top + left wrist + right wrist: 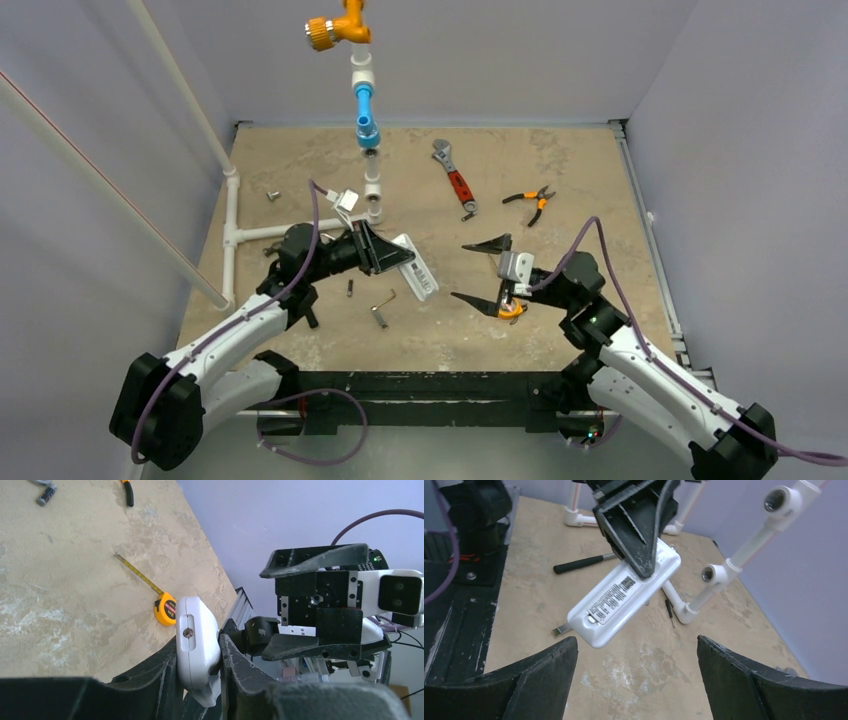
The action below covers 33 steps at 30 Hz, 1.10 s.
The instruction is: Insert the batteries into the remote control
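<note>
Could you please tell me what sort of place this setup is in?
Most likely a robotics lab test cell, not a home: plain panel walls box in a stone-patterned table, with a wrench, pliers and a mock pipe-and-tap rig laid out as props.

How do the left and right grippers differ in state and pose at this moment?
The left gripper is shut on the remote control; the right gripper stands wide open and holds nothing. The left gripper holds the remote tilted, its label side toward the right gripper; the right gripper only points at it, not touching. Both are black, two-fingered, and face each other.
</note>
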Each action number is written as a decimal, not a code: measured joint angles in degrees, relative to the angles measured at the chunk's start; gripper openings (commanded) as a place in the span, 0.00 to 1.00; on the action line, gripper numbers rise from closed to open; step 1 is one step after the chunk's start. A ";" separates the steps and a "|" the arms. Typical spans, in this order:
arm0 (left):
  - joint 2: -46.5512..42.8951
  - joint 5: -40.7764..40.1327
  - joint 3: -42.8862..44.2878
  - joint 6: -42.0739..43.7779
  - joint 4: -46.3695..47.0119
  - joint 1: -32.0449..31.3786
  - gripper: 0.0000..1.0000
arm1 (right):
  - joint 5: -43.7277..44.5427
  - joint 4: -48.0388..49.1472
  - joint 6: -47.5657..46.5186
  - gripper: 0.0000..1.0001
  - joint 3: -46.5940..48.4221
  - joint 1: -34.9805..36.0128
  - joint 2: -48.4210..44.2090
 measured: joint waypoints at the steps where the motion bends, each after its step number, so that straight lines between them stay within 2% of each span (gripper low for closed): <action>1: -0.09 0.70 -0.96 -0.46 0.76 0.31 0.00 | -1.81 -0.87 -2.01 0.83 0.04 0.13 -0.74; 5: 3.17 4.42 -2.43 -3.45 6.60 0.68 0.00 | -7.08 -4.48 -8.35 0.77 1.53 0.85 -0.55; 10: 9.57 8.35 -4.26 -9.38 18.69 2.03 0.00 | -10.03 -8.41 -14.53 0.73 5.38 1.90 4.22; 15: 13.68 10.60 -5.42 -14.12 26.58 3.87 0.00 | -10.49 -10.05 -18.64 0.51 7.34 3.17 7.78; 22: 14.53 12.35 -5.44 -16.55 31.06 4.22 0.00 | -10.34 -9.70 -20.90 0.39 7.65 4.15 10.86; 33: 16.48 14.05 -5.42 -17.07 31.47 4.33 0.00 | -9.16 -7.45 -22.80 0.37 8.07 5.40 14.10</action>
